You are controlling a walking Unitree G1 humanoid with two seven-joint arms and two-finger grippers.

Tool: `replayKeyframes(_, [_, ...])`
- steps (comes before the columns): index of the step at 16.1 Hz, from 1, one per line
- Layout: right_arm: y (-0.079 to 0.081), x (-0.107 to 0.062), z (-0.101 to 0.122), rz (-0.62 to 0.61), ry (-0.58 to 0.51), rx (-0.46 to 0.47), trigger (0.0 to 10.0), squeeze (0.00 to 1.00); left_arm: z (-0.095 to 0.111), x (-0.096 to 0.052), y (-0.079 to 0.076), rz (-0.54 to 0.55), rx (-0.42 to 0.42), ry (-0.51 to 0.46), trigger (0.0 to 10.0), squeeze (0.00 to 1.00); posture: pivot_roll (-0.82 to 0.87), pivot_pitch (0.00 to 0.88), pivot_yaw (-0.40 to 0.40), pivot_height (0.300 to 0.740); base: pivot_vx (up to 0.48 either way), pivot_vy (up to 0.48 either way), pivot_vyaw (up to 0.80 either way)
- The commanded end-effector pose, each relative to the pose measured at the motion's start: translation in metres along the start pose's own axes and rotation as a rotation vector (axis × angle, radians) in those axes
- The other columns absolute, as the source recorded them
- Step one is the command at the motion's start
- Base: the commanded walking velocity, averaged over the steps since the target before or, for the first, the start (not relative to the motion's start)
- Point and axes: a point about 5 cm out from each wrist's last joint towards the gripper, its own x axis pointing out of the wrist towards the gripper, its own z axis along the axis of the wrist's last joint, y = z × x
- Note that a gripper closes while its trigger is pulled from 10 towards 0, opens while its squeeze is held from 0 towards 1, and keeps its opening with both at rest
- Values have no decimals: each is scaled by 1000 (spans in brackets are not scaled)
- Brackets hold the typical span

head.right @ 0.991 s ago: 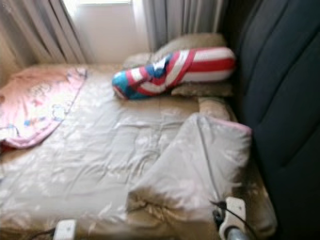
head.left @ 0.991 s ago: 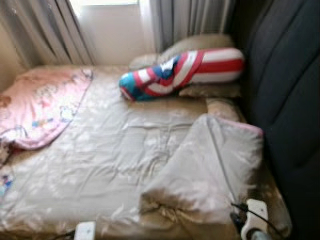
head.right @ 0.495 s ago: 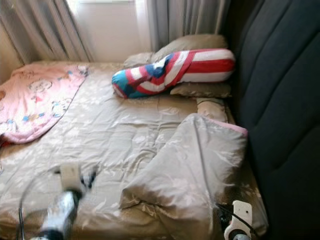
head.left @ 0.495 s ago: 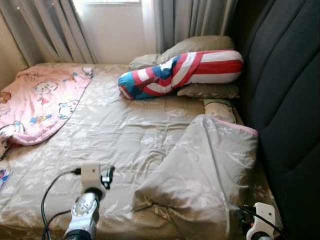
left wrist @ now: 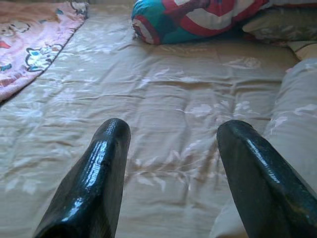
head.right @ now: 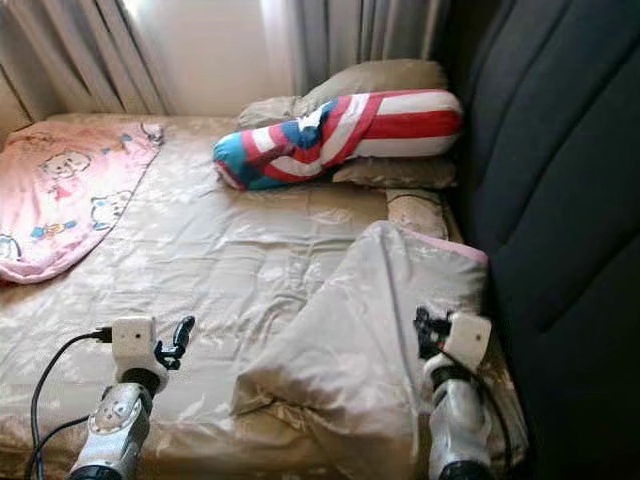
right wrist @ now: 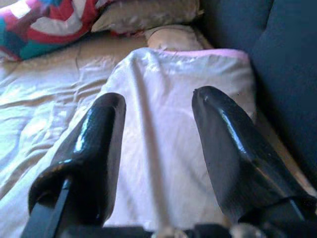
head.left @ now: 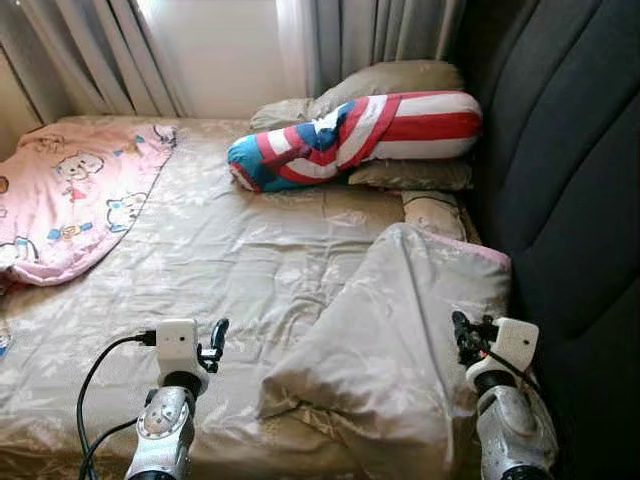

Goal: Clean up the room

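At the far left of the bed [head.left: 200,260], a pink cartoon-print blanket [head.left: 70,200] is seen spread over the corner near the curtains [head.left: 90,50]. The left claw [head.left: 212,343] is held low over the bare beige sheet at the near edge, its fingers [left wrist: 96,173] apart and nothing between them. Further back, toward the middle, a red, white and blue bolster [head.left: 350,135] is laid across the pillows [head.left: 400,80]. To the right, the folded-back beige quilt [head.left: 400,330] is heaped with its long axis running from the near edge up toward the dark headboard [head.left: 560,200], a pink lining showing at its far corner. The right claw [head.left: 465,338] is poised over the quilt's right flank, fingers [right wrist: 94,148] spread and empty, with the quilt lying directly ahead along them.

The quilt is judged the likely thing to be straightened; the right arm is the nearer, while the left claw stands just beside the quilt's near-left corner.

Compared with half a second ago, the right arm has been raised from the lower corner up alongside the quilt, and the left arm has been carried slightly forward; a second ago both were barely in view.
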Motion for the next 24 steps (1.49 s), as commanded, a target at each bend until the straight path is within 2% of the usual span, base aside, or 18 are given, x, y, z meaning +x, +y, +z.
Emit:
replayKeyframes(1, [-1, 0, 5, -1, -34, -3, 10000, 0, 5, 0, 3, 4, 6, -28, 10000, 0, -50, 0, -5, 740, 0, 0, 0])
replayKeyframes(5, [-2, -3, 0, -6, 7, -21, 10000, 0, 14, 5, 1, 1, 3, -49, 10000, 0, -61, 0, -10, 740, 0, 0, 0])
replayKeyframes(10, [1, -2, 2, 7, -2, -21, 10000, 0, 14, 1, 2, 6, 5, -47, 10000, 0, -54, 0, -2, 685, 0, 0, 0])
replayKeyframes(15, [3, -5, -5, 15, 41, -19, 10000, 0, 19, 4, 1, -4, 12, -54, 10000, 0, -50, 0, -4, 685, 0, 0, 0])
replayKeyframes(18, [4, -4, -3, 27, 22, -21, 10000, 0, 21, 4, -2, -10, 10, -59, 10000, 0, -40, 0, -5, 660, 0, 0, 0])
replayKeyframes(24, [5, -3, -3, 28, 32, -12, 10000, 0, 20, 3, -1, -14, 9, -51, 10000, 0, -43, 0, -3, 660, 0, 0, 0])
